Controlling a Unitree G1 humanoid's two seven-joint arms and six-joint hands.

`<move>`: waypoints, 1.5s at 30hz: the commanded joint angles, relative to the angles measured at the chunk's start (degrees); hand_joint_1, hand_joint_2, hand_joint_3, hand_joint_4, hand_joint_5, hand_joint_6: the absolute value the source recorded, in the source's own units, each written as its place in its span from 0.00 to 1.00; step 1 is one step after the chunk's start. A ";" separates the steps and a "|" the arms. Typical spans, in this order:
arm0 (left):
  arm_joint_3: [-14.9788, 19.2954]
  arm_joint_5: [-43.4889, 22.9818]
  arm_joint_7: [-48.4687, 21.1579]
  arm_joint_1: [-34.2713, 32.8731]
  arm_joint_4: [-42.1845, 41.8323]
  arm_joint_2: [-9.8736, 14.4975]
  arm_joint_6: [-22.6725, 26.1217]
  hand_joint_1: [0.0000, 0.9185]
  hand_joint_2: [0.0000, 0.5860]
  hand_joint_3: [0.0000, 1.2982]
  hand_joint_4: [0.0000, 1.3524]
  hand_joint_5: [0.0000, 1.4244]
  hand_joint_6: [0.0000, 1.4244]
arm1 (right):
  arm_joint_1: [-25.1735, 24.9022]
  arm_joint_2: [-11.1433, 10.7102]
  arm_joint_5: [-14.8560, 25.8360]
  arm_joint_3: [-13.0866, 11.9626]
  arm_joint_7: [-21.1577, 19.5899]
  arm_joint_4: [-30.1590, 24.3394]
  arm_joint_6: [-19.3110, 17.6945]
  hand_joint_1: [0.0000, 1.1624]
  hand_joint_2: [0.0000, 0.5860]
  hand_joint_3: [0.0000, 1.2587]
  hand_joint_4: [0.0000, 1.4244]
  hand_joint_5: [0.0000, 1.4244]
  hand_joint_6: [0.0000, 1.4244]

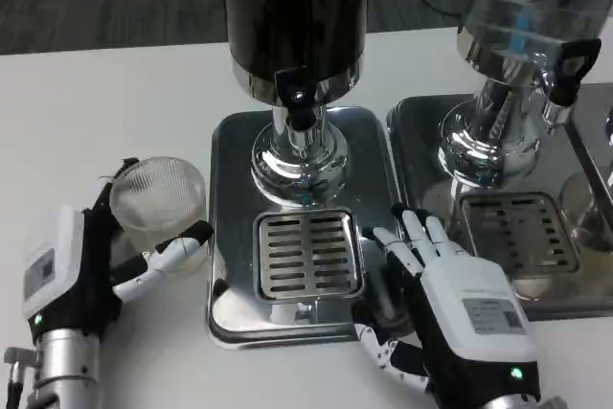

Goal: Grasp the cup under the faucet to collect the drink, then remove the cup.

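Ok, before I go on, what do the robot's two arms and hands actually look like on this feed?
Both forearms are silver metal cylinders. The left hand has a white back panel with a faint grey rectangular marking, a black body and fingers in white and black. The right hand is built the same way, with a grey label on its white back. Each shows a small green light near the wrist.

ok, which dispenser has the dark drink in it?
The left dispenser, its tank dark; its black faucet hangs over the drip grate. The right dispenser looks clear.
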 commanded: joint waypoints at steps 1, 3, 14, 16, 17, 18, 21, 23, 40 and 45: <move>-1.18 2.59 4.11 1.74 0.00 0.00 0.22 0.42 0.16 0.21 0.26 0.41 0.49 | -0.71 -0.26 0.16 -0.23 0.72 -0.39 0.00 0.49 0.67 0.14 0.00 0.00 0.11; -1.28 3.57 6.44 2.15 -0.33 -0.05 0.15 0.42 0.16 0.21 0.27 0.42 0.50 | -0.80 -0.29 0.34 -0.29 0.75 -0.32 -0.05 0.49 0.67 0.14 0.00 0.00 0.11; -1.09 4.84 12.63 3.00 -0.14 -0.21 -1.17 0.41 0.18 0.24 0.30 0.45 0.56 | -0.72 -0.43 0.51 0.23 1.22 -0.33 -0.28 0.49 0.67 0.13 0.00 0.00 0.12; -1.08 5.04 13.26 3.09 -0.15 -0.32 -1.45 0.41 0.18 0.24 0.30 0.45 0.57 | -0.72 -0.43 0.28 0.45 1.19 -0.35 -0.37 0.49 0.67 0.13 0.00 0.00 0.12; -1.12 5.25 13.76 3.17 -0.18 -0.37 -1.58 0.41 0.18 0.25 0.30 0.46 0.57 | -0.59 -0.43 0.32 0.36 0.91 -0.40 -0.46 0.49 0.67 0.13 0.00 0.00 0.12; -1.22 5.48 14.28 3.33 -0.33 -0.36 -1.74 0.41 0.18 0.26 0.30 0.46 0.57 | -0.50 -0.42 0.37 0.28 0.68 -0.41 -0.52 0.49 0.67 0.13 0.00 0.00 0.12; -1.73 5.83 14.80 3.41 -0.47 -0.19 -1.95 0.41 0.18 0.28 0.33 0.48 0.59 | -0.78 -0.58 0.47 0.34 1.38 -0.21 -0.51 0.49 0.67 0.13 0.00 0.00 0.12; -1.89 5.87 14.98 3.47 -0.48 0.00 -2.16 0.41 0.18 0.29 0.34 0.49 0.61 | -0.58 -0.54 0.49 0.33 1.40 -0.29 -0.42 0.49 0.67 0.13 0.00 0.00 0.12; -2.62 5.95 16.51 3.52 -0.04 -0.29 -2.56 0.40 0.21 0.38 0.43 0.56 0.68 | -0.36 -0.51 0.89 -0.01 1.65 -0.66 -0.29 0.49 0.67 0.13 0.00 0.00 0.14; -2.85 6.51 17.97 3.49 -0.25 -0.33 -2.74 0.47 0.19 0.41 0.45 0.58 0.72 | -0.37 -0.48 0.96 -0.07 1.64 -0.67 -0.20 0.49 0.67 0.13 0.00 0.00 0.14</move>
